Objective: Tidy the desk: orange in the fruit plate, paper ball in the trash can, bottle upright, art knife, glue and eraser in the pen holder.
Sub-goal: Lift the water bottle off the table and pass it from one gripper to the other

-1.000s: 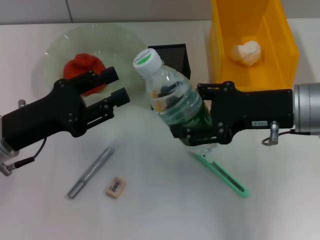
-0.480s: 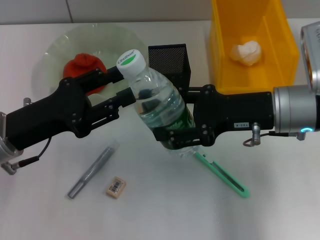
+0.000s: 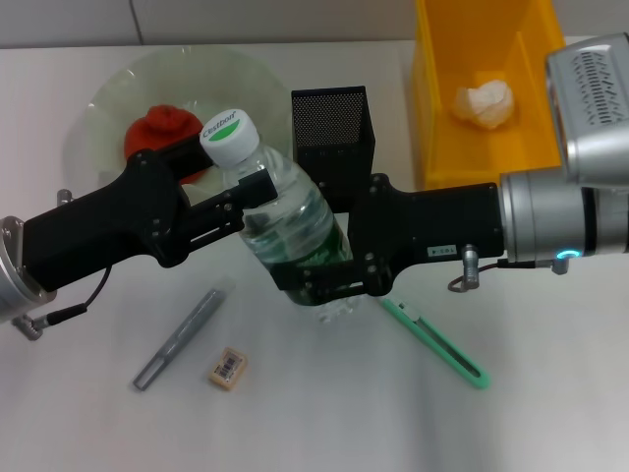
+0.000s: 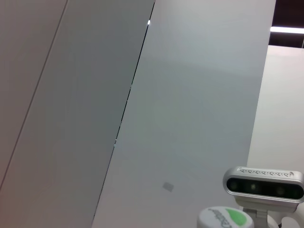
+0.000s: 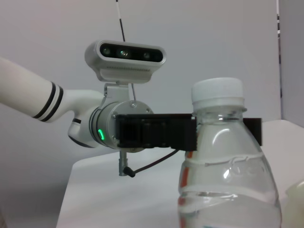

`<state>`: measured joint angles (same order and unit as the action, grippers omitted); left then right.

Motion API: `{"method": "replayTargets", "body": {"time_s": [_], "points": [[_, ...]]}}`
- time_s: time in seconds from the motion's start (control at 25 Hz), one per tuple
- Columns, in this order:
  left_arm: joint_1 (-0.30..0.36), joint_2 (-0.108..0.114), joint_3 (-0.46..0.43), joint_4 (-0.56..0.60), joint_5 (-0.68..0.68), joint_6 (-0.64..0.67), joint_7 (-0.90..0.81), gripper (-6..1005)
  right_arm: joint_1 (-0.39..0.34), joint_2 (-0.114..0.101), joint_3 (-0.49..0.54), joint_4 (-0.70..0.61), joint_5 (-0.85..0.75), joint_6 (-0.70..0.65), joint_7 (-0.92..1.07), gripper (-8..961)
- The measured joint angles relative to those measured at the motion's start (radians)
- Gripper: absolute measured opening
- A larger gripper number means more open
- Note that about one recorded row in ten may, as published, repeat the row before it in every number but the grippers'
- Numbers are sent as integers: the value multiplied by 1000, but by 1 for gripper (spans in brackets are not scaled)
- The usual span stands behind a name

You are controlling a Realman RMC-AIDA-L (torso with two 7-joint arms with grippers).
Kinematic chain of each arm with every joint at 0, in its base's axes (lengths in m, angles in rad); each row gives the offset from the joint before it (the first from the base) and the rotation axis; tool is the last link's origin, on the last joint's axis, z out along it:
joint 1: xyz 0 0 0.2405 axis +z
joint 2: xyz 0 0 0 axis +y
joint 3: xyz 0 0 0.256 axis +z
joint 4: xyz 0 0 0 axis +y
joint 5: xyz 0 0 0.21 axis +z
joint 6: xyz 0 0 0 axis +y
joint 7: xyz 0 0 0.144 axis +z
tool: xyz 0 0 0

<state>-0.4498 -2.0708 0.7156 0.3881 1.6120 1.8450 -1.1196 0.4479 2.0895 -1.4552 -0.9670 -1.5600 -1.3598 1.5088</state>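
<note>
In the middle of the frame the bottle (image 3: 285, 218) leans with its cap toward the upper left, the right gripper (image 3: 319, 280) squeezing its lower body and the left gripper (image 3: 228, 187) open around its neck.

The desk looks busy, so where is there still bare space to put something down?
Free: the near strip in front of the eraser and green art knife, and between them. Crowded: the middle, where both grippers are at the bottle beside the pen holder.
</note>
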Motion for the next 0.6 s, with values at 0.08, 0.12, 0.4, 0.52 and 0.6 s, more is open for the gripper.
{"method": "replayTargets", "body": {"time_s": [0.08,0.12,0.4,0.52,0.6], "points": [[-1,0,0,-4,0,0,0,593,1,0,-8,2,2,7,0,761],[-3,0,0,-7,0,0,0,593,7,0,-23,7,4,20,-1,761],[-9,-1,1,-27,0,0,2,592,14,0,-47,19,18,32,-2,761],[-9,-1,1,-27,0,0,2,592,15,0,-50,32,50,35,-24,761],[-9,-2,1,-28,2,2,3,592,15,0,-50,35,58,35,-31,761]]}}
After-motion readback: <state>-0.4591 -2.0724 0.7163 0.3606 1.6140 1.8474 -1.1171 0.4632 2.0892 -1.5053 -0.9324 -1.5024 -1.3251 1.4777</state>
